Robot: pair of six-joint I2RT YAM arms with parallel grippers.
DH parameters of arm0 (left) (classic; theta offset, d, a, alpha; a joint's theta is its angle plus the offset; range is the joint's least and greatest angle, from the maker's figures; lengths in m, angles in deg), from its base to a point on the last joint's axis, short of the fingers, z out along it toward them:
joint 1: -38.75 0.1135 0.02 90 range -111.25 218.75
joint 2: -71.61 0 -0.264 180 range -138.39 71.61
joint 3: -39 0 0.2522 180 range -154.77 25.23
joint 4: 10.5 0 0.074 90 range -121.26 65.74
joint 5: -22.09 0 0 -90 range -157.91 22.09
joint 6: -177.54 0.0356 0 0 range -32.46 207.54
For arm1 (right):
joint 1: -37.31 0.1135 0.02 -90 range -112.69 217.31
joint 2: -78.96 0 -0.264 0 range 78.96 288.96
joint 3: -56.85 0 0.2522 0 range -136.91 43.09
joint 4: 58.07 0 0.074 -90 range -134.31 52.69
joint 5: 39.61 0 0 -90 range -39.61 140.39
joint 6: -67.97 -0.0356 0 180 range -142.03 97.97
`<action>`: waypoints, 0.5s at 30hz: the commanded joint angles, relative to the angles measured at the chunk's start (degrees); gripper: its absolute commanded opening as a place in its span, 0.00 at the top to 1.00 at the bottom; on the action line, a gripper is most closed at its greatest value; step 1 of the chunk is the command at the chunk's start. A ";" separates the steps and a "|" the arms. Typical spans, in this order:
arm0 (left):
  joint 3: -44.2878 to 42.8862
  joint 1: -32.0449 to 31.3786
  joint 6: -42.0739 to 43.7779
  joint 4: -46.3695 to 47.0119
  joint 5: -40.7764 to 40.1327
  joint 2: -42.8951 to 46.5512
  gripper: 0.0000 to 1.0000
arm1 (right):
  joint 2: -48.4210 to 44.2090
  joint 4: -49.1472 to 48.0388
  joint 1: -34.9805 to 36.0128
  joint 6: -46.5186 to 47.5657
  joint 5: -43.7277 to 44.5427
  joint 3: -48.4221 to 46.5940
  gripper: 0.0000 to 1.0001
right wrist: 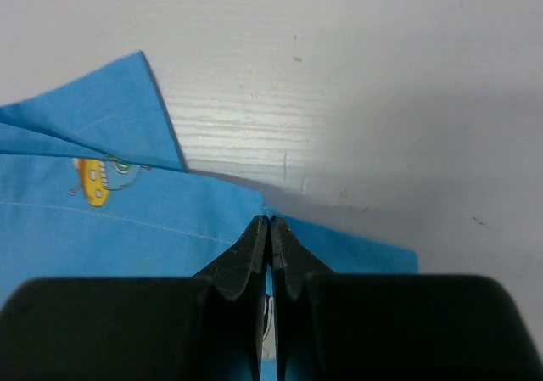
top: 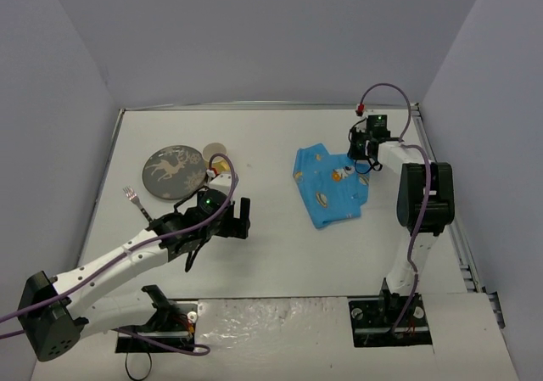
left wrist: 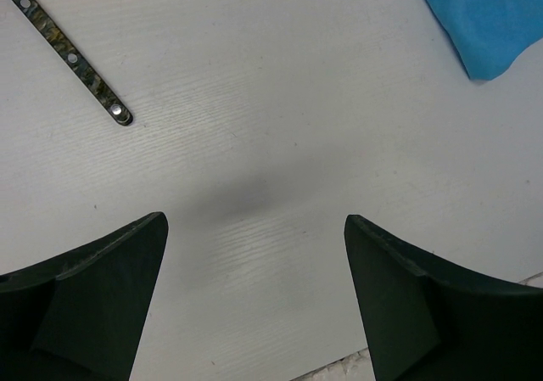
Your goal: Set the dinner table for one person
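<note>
The dinner table (top: 280, 262), a large flat matte white rectangular surface with a thin metal rim, spreads under and around both grippers. Its faint wood-like grain shows in both wrist views. Plain pale grey-lilac walls (top: 271, 33) close it in beyond and to either side of the arms. A crinkled silvery panel (top: 271, 313) covers the near strip between the two arm bases.

The left gripper (left wrist: 254, 224) hangs over bare tabletop with its dark jaws wide apart and nothing between them. Ahead of it to the left lies a slim mottled riveted metal handle (left wrist: 78, 64). A corner of the blue cartoon-printed cloth (top: 329, 186) lies ahead to its right. In the top view, a round dark plate (top: 174, 171) with a pale deer figure sits beyond this gripper to its left. A small silver fork (top: 134, 201) lies just left of the plate.

The right gripper (right wrist: 270, 224) is closed, its fingertips pinched together on the edge of the cloth, which spreads out to its left.

The cloth's print shows small yellow cartoon shapes. Whether any of them carries lettering cannot be told at this size.
</note>
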 commanded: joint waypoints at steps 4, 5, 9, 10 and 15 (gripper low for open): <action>-9.02 0.81 1.06 -6.93 -7.23 4.64 0.18 | -24.99 4.64 8.05 2.18 4.60 -7.05 1.00; -9.89 0.93 1.12 -8.63 -8.11 5.23 0.18 | -28.60 4.93 11.04 2.23 4.84 -6.82 1.00; -14.25 1.21 1.84 -12.84 -11.23 7.43 0.18 | -35.93 7.44 17.72 1.54 4.16 -7.22 1.00; -15.26 1.26 2.43 -13.30 -11.74 8.12 0.18 | -37.39 7.57 18.51 1.22 3.16 -7.63 1.00; -18.04 1.39 4.06 -14.52 -13.97 10.96 0.18 | -41.02 9.49 21.47 -0.52 -5.70 -14.38 1.00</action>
